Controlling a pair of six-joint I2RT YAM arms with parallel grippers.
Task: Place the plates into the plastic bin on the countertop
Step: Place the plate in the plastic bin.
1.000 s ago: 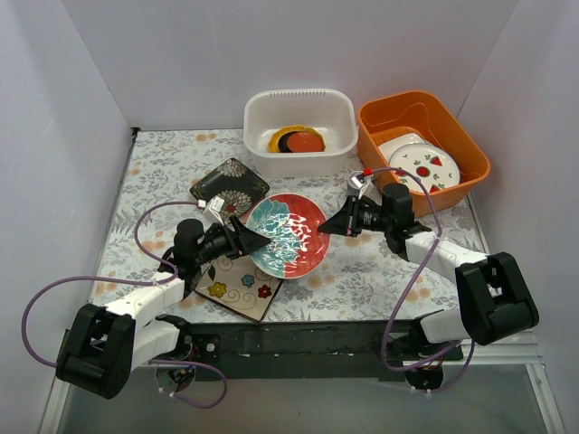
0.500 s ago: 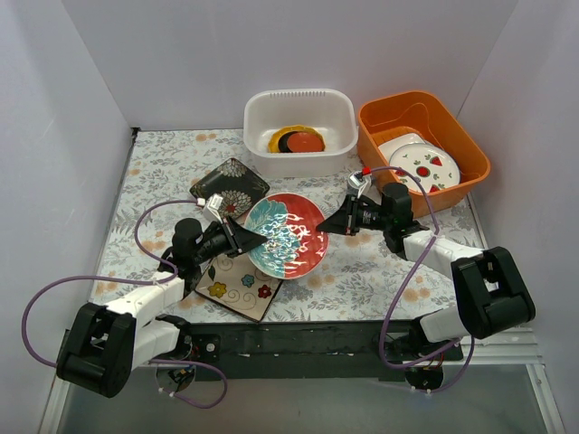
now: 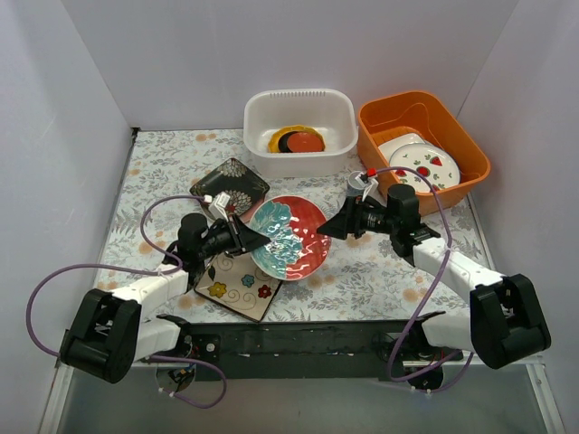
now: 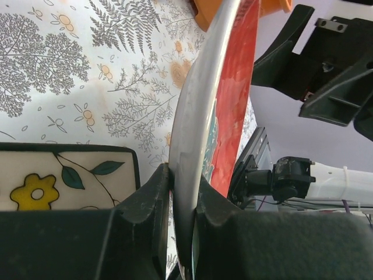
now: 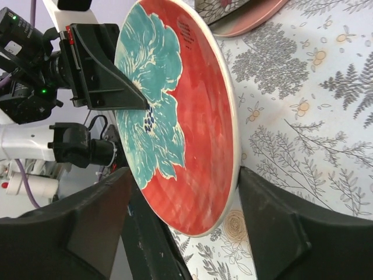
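A red round plate with a teal flower (image 3: 288, 235) hangs tilted above the countertop (image 3: 362, 271) between both arms. My left gripper (image 3: 246, 238) is shut on its left rim, and the left wrist view shows both jaws pinching the grey edge (image 4: 185, 175). My right gripper (image 3: 322, 230) is open at the plate's right rim. Its fingers (image 5: 274, 227) stand wide on either side of the plate's edge (image 5: 186, 146). The white plastic bin (image 3: 336, 108) at the back holds yellow, dark and red plates (image 3: 297, 140).
A black white-flowered square plate (image 3: 229, 183) lies left of the bin, with a pink rim (image 5: 256, 14) under it. A cream floral square plate (image 3: 240, 287) lies below the left gripper. An orange tub (image 3: 461, 136) at the back right holds white fruit-marked plates (image 3: 423, 167).
The left gripper has closed on the plate's left rim. The right gripper, shut on the right rim before, has opened. The plate has barely moved.
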